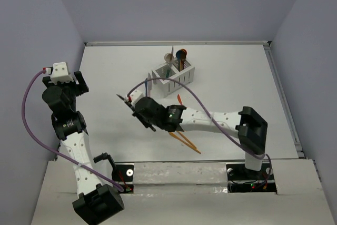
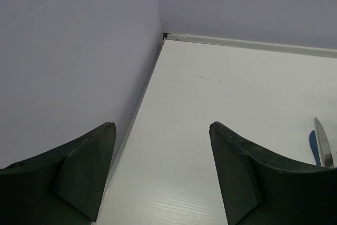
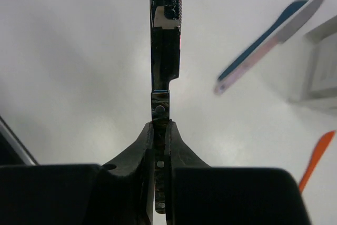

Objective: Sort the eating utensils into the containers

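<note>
A flat white bench [image 1: 237,82] with a faint wood grain fills the middle of the scene. Plain pale lavender walls [image 1: 174,3] stand at its left, far and right sides, and two of them meet at the far left corner. A thin light grey trim strip [image 1: 210,42] runs along the foot of the far wall, and a similar strip follows the right side. At the near edge lies a white board [image 1: 179,204], with a glossy silvery band [image 1: 179,171] across its far edge.

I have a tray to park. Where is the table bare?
Bare: the far-right stretch between the caddy and the right rim, and the far-left corner ahead of the left claw. Crowded: mid-table, with the right claw, its black utensil and orange utensils.
</note>
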Controlling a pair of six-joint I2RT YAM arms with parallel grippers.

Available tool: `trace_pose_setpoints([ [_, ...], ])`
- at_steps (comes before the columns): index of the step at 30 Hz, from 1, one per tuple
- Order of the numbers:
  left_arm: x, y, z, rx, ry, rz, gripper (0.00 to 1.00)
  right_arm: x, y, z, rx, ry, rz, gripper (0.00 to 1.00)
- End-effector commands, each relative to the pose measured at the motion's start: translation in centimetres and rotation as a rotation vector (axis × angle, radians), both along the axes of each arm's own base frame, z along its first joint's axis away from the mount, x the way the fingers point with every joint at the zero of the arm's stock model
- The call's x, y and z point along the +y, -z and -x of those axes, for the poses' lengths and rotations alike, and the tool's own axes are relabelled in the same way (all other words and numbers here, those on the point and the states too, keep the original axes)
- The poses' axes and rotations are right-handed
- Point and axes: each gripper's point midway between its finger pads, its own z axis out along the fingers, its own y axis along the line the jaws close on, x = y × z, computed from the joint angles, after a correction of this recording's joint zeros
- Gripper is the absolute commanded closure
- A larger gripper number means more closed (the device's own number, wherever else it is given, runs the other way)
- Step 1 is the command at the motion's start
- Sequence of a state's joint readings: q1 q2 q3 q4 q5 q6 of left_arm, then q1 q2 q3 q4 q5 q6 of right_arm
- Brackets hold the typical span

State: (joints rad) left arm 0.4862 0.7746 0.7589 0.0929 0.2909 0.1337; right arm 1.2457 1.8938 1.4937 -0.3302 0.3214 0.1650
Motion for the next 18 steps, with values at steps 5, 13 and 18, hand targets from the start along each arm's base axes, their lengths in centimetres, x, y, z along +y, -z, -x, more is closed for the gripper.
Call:
trace_pose_setpoints([
  [5,0.3,-0.7,-0.2,-0.038,0.001,-0.023,0.17,-5.6,-23.5,-17.0,-0.616,0.294,-0.608,1.00],
  [13,0.5,0.2,-0.7,-0.017,0.002,-0.015,0.17,-10.4,-23.3,-25.6,-0.867,0.407,-0.660,1.00],
  [18,0.6,0.6,-0.8,-0.008,0.002,-0.014,0.17,-10.2,-18.8,-26.8,-0.805,0.405,-0.659,1.00],
])
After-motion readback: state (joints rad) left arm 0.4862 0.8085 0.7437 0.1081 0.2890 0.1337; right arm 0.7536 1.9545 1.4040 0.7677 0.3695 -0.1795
